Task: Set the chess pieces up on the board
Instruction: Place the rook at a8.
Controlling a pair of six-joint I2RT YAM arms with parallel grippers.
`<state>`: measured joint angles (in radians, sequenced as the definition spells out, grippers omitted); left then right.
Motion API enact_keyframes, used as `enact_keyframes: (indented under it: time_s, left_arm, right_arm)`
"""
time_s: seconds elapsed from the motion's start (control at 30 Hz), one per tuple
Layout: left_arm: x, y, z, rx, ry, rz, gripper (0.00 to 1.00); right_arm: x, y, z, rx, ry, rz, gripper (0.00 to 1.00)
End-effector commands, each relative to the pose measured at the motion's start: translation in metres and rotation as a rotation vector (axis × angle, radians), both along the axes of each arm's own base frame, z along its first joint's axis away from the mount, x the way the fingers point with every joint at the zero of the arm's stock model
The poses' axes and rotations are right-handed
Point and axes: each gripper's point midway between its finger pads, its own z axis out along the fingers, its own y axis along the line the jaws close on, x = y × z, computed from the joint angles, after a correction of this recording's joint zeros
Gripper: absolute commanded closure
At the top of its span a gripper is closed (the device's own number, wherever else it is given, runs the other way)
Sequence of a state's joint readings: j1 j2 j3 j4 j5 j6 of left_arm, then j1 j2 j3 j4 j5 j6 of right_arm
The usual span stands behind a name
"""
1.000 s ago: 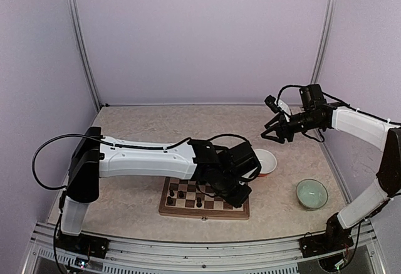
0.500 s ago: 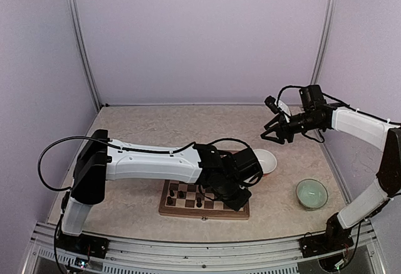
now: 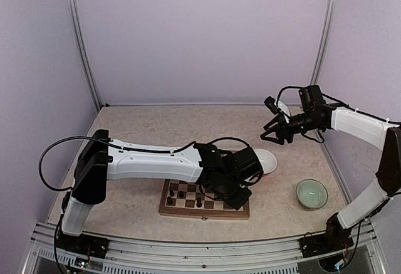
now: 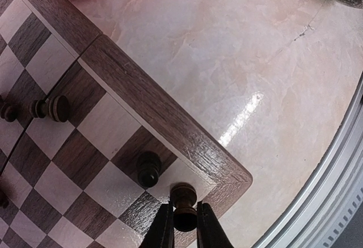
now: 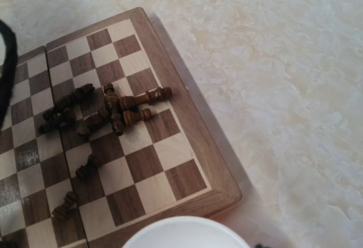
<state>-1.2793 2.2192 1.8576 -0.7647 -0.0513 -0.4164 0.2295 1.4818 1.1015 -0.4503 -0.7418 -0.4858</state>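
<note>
At the bottom centre of the left wrist view, the left gripper (image 4: pixel 182 225) pinches a dark chess piece (image 4: pixel 183 193) at the corner square of the board (image 4: pixel 142 97), while other chess pieces (image 5: pixel 108 112) lie heaped on the board in the upper left of the right wrist view, and the right gripper (image 3: pixel 269 130) hangs at the right of the top view, jaws spread and empty.

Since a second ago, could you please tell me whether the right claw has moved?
No. In the top view the right claw stays at the same spot, just beyond the white bowl.
</note>
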Motion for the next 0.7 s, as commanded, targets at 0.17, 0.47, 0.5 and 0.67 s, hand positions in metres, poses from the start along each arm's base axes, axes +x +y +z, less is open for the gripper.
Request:
enact_keyframes:
  time_s: [0.17,0.47,0.5,0.67]
  left_arm:
    - [0.004,-0.005,0.002,-0.016,0.007,0.017,0.80]
    - [0.003,-0.007,0.009,-0.050,0.025,0.021,0.73]
    - [0.003,-0.006,0.011,-0.050,0.024,0.022,0.72]
    - [0.009,0.003,0.037,-0.063,-0.014,0.042,0.63]
  right_arm:
    - [-0.003,0.000,-0.008,0.005,0.029,0.014,0.46]
    - [-0.003,0.000,-0.009,0.007,0.033,0.015,0.46]
    - [-0.003,0.000,-0.009,0.007,0.033,0.015,0.46]
    - [-0.003,0.001,-0.009,0.008,0.035,0.017,0.46]
